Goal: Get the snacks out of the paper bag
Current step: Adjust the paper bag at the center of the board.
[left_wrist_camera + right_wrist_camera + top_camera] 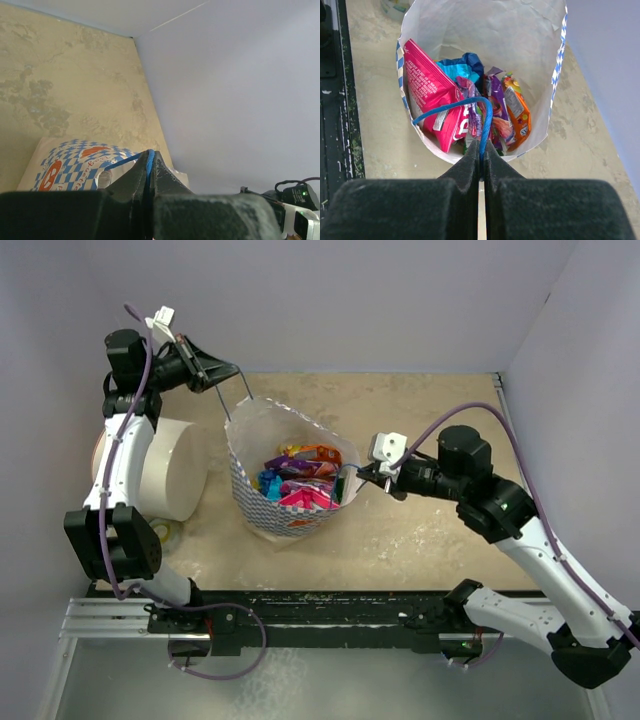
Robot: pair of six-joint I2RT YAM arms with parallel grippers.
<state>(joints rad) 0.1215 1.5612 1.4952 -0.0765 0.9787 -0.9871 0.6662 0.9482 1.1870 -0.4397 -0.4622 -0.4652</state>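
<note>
Blue cord handles [451, 106] sit pinched in the left end effector [150, 165] and right end effector [481, 150], spreading the paper bag [285, 522] open. The snacks [300, 480] lie inside. Next, one end effector probably has to release and reach in.

I can't make out a single word on my feeds. The paper bag [75, 167] carries blue cursive script beside orange marks on its checkered outside, too blurred to read. The pink packet [427, 87] shows white lines of print and the orange packet [519, 107] a small label, both illegible.
</note>
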